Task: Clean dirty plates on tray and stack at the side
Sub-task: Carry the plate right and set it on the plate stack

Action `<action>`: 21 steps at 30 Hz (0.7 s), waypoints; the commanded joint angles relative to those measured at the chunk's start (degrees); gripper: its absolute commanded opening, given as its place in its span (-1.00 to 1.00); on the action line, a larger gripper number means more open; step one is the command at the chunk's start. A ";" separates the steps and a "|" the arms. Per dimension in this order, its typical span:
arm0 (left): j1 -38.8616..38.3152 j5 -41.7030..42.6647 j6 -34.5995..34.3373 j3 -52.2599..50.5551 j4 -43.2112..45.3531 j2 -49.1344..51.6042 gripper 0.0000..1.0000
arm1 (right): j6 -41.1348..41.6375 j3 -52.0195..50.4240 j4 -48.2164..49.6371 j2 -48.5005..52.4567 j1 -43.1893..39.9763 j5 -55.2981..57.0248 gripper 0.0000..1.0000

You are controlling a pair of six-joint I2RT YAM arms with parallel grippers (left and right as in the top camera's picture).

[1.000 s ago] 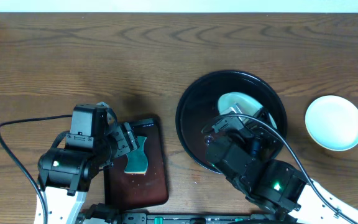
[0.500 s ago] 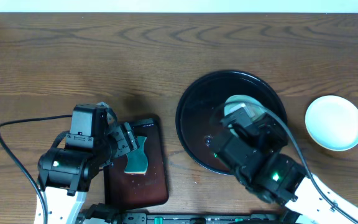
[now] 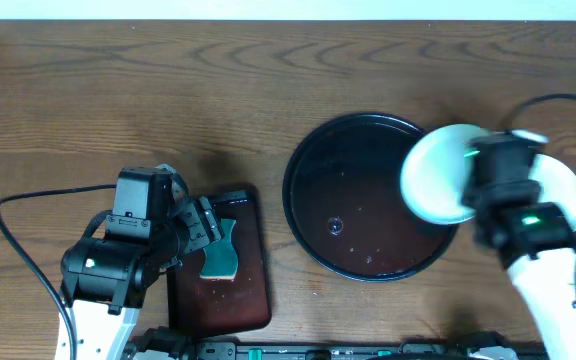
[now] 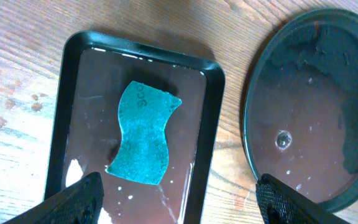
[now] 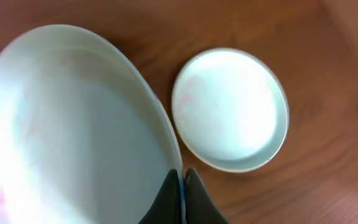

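Right fingers (image 5: 196,202) pinch a pale plate (image 5: 73,124) by its rim; left fingers (image 4: 79,202) gape above a teal sponge (image 4: 143,134) whose stamped mark reads maybe "3CO".

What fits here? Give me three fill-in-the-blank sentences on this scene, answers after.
The right gripper pinches a pale plate by its ____. The left gripper hangs ____ over the rectangular tray holding a teal sponge. A second plate rests on the ____, beside the round black tray.
Answers: rim; open; table.
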 commanded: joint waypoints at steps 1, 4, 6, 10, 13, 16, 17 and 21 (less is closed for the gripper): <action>0.26 0.55 0.74 1.55 -0.28 0.11 0.58 | 1.62 1.22 2.49 0.55 -13.09 -16.98 -0.98; 0.26 0.55 0.74 1.55 -0.28 0.11 0.59 | 2.19 1.22 4.74 2.78 -25.38 -23.04 -0.98; 0.26 0.55 0.74 1.55 -0.28 0.11 0.58 | 3.19 1.22 5.42 4.96 -31.52 -23.17 -0.98; 0.26 0.55 0.74 1.55 -0.28 0.11 0.58 | 4.42 1.20 7.45 10.49 -40.74 -23.47 -0.98; 0.26 0.55 0.74 1.55 -0.28 0.11 0.58 | 4.11 1.22 8.15 14.67 -44.59 -23.32 -0.98; 0.26 0.55 0.74 1.55 -0.28 0.11 0.59 | 3.91 1.22 9.33 18.27 -46.77 -22.75 -0.97; 0.26 0.55 0.74 1.55 -0.28 0.11 0.59 | 3.54 1.22 10.23 19.02 -47.06 -23.52 -0.85; 0.26 0.55 0.74 1.55 -0.28 0.11 0.59 | -4.28 1.97 14.78 19.17 -47.06 -39.19 0.26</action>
